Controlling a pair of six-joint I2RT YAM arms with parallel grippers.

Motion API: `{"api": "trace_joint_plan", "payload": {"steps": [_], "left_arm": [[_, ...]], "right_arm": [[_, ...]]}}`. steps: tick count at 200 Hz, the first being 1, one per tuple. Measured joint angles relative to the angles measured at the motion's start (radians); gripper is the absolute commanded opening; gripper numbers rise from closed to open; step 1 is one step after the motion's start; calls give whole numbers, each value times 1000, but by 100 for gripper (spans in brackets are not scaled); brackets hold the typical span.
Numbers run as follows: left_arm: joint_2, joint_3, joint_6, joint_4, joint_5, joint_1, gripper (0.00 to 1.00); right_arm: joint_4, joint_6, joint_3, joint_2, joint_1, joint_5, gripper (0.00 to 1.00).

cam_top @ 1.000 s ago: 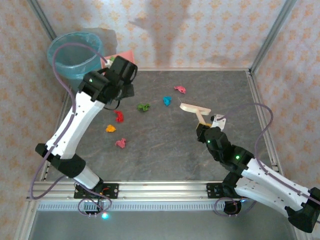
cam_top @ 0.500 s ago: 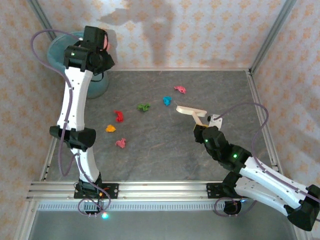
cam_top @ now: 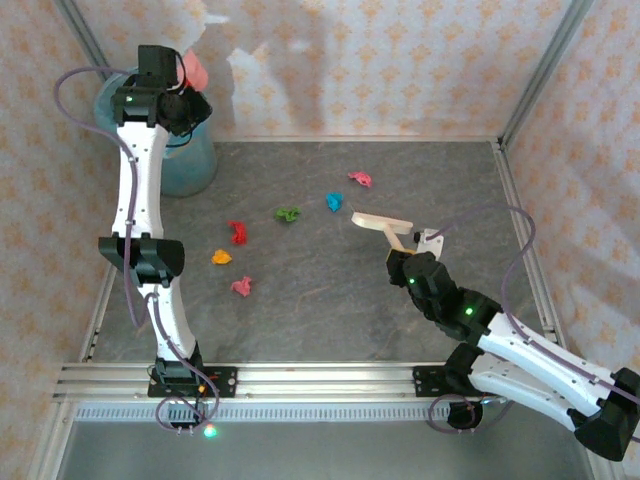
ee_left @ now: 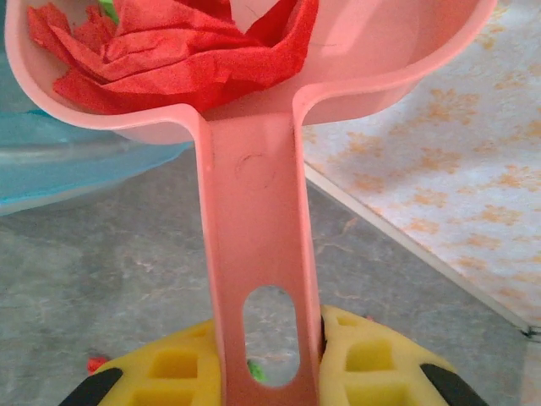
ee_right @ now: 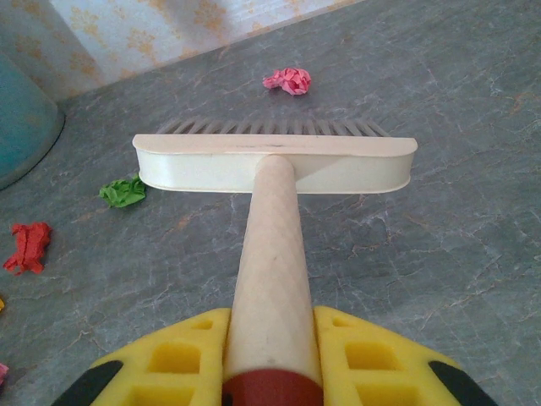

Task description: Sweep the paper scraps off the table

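The right gripper [ee_right: 272, 359] is pinching the handle of a cream brush [ee_right: 275, 165]. The brush head reaches out low over the dark counter [cam_top: 330, 320]. Loose paper scraps [cam_top: 288, 214] lie apart on the counter, left of the brush and behind it: pink, orange, red, green, blue, and one more pink farthest back. In the far left corner, the left gripper [ee_left: 270, 372] is pinching the handle of a pink dustpan [ee_left: 254, 211]. The pan is up over a blue bin [cam_top: 190, 170], and crumpled red paper [ee_left: 169, 51] sits inside the pan.
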Motion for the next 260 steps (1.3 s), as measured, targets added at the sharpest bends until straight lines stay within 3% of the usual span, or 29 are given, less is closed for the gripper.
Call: {"api": "trace_joint_plan", "payload": {"steps": [61, 215, 260], "left_arm": [[52, 0, -132, 80, 164, 60, 0], [-12, -137, -318, 272, 321, 155, 0], [-137, -346, -426, 423, 368, 185, 0]], "right_arm": [[0, 0, 0, 6, 0, 0, 0], [0, 0, 0, 11, 0, 0, 0], [0, 0, 0, 11, 0, 0, 0]]}}
